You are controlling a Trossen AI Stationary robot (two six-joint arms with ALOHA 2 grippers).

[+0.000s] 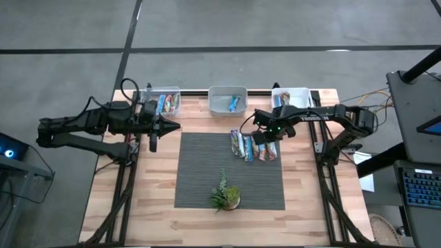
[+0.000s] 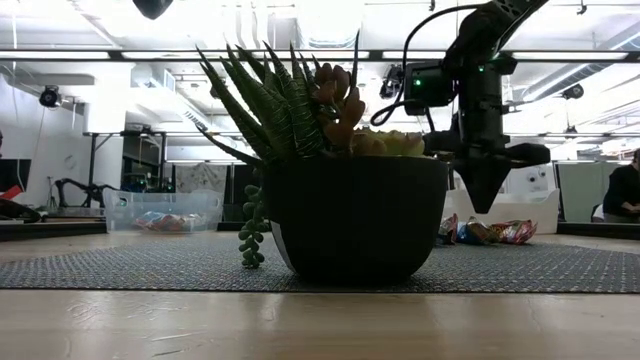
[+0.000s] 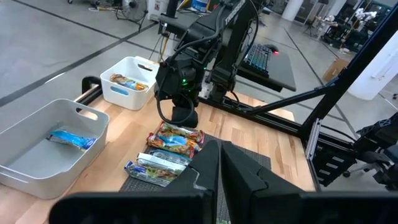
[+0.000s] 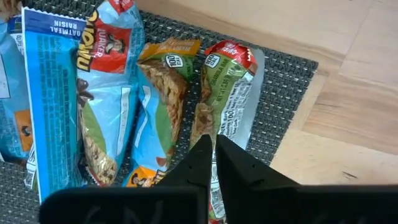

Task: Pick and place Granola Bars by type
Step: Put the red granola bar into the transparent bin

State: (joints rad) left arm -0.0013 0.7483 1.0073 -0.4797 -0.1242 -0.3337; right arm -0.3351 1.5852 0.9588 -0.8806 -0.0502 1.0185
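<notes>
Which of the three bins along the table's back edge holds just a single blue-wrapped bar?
The middle bin: one blue bar lies alone in it, whereas the left bin holds several.

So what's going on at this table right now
A two-armed robot is sorting granola bars into three bins along the table's far edge. The right end effector, shut and empty, hovers just above the loose bars on the grey mat. The left end effector, also shut, waits near the left bin, which already holds bars. The middle bin holds one blue bar and the right bin some too. A small potted plant stands on the mat.
</notes>
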